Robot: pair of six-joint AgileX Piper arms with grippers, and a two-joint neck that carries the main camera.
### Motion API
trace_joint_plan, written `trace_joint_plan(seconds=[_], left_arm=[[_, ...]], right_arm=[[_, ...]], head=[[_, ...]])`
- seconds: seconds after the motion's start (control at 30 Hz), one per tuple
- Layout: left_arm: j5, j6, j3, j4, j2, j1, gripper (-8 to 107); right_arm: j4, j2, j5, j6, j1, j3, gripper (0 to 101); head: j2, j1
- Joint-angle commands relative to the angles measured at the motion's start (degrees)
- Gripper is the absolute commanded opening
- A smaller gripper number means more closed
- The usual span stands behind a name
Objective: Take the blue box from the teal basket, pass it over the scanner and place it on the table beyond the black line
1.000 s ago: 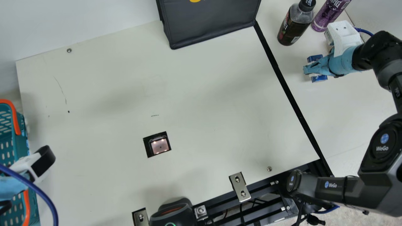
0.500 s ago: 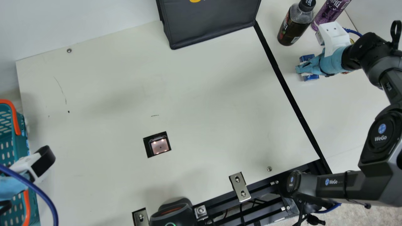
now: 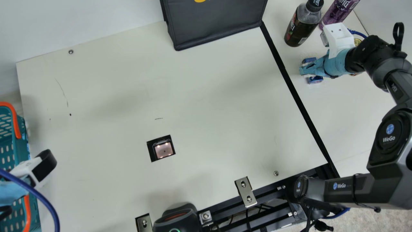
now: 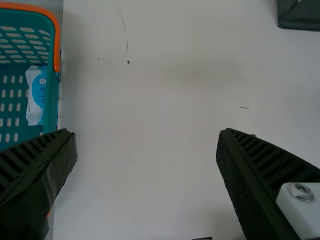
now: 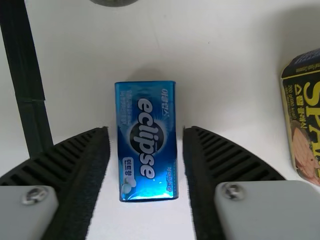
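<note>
My right gripper point(image 3: 302, 71) is beyond the black line point(image 3: 297, 96), over the blue box point(image 3: 314, 80), whose two ends show on either side of it. In the right wrist view the blue box point(image 5: 148, 142) lies flat on the table between the fingers of my right gripper point(image 5: 146, 137); it stands open, with a narrow gap on each side. My left gripper point(image 3: 13, 193), seen in part, is at the left edge near the teal basket point(image 3: 22, 141). The left wrist view has my left gripper point(image 4: 147, 142) wide open and empty. The scanner window point(image 3: 164, 150) is set in the table.
Near the right gripper stand a dark bottle point(image 3: 301, 27) and a purple bottle point(image 3: 338, 13). A black-and-yellow can point(image 5: 305, 117) lies beside the box. A black bag point(image 3: 215, 24) is at the back. A blue-and-white packet point(image 4: 37, 95) is in the basket.
My right gripper and the blue box have moved left, closer to the black line. The fingers now stand clear of the box's sides. My left arm has kept still.
</note>
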Motion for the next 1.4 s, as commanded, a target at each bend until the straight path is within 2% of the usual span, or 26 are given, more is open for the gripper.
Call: trace_joint_plan(seconds=[0.0,0.23,0.53,0.73,1.23,1.27,1.37], left_arm=[[0.0,0.0,0.0,0.0,0.0,0.0,90],[0.0,0.0,0.0,0.0,0.0,0.0,90],[0.0,0.0,0.0,0.0,0.0,0.0,90],[0.0,0.0,0.0,0.0,0.0,0.0,90],[0.0,0.0,0.0,0.0,0.0,0.0,90],[0.0,0.1,-0.4,0.7,-1.0,0.1,90],[0.0,0.2,-1.8,3.0,-4.0,0.6,90]], right_arm=[[0.1,0.0,-0.3,0.1,0.0,0.1,73],[-2.1,-2.5,-0.1,3.7,0.7,0.8,95],[-7.8,-9.9,3.5,13.7,5.9,2.5,95],[-11.0,-15.3,7.5,21.0,11.6,2.5,95],[-15.5,-28.1,20.3,36.3,25.8,-2.6,95],[-15.3,-27.7,19.8,34.9,24.6,-2.7,95],[-15.4,-30.7,21.9,35.3,26.2,-4.1,95]], head=[[-0.1,-1.7],[-0.1,-1.7],[-0.1,-1.7],[-0.1,-1.7],[-0.1,-1.7],[1.2,-1.7],[5.2,-1.7]])
